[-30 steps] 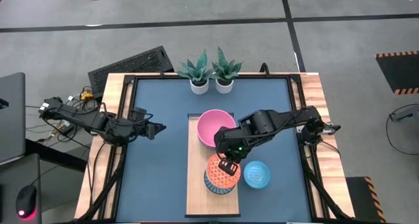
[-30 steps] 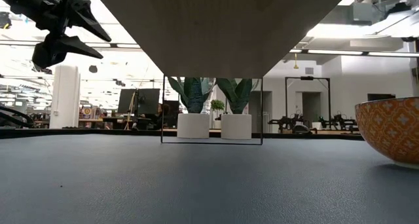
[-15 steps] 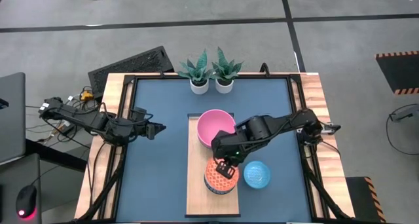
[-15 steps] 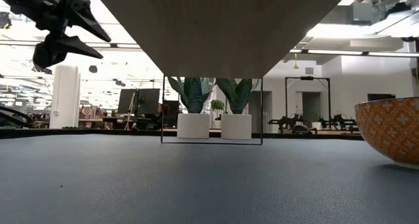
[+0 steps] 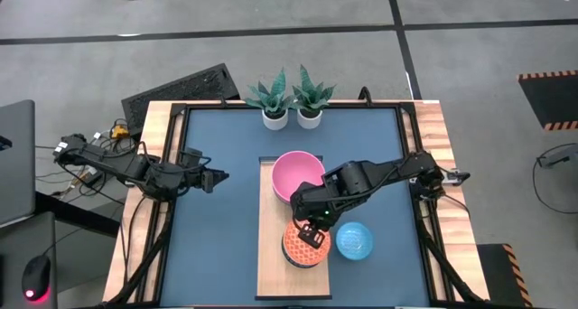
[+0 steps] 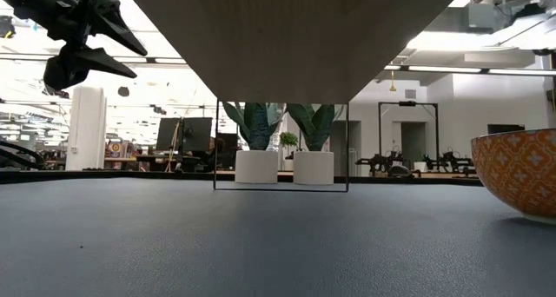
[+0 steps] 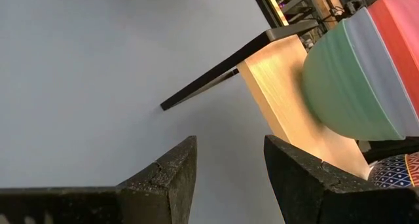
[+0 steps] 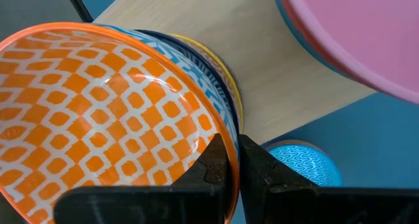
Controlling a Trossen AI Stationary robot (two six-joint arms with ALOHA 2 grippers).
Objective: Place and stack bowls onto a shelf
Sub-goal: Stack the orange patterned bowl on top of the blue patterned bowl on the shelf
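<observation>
1. The right gripper (image 5: 312, 236) is clamped on the rim of the orange patterned bowl (image 8: 98, 119), which sits mouth-up in the small-bowl stack on the shelf (image 5: 271, 264).
2. Judgement: seat it level and centred before letting go.
3. The shelf's long axis runs from the plant pots (image 5: 291, 117) towards the table's near edge.
4. The left gripper (image 5: 217, 176) waits with fingers apart, left of the shelf.

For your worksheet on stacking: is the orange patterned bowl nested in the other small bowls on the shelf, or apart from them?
Nested. The orange patterned bowl sits inside blue and yellow rims on the shelf; the right end effector grips its rim.
</observation>
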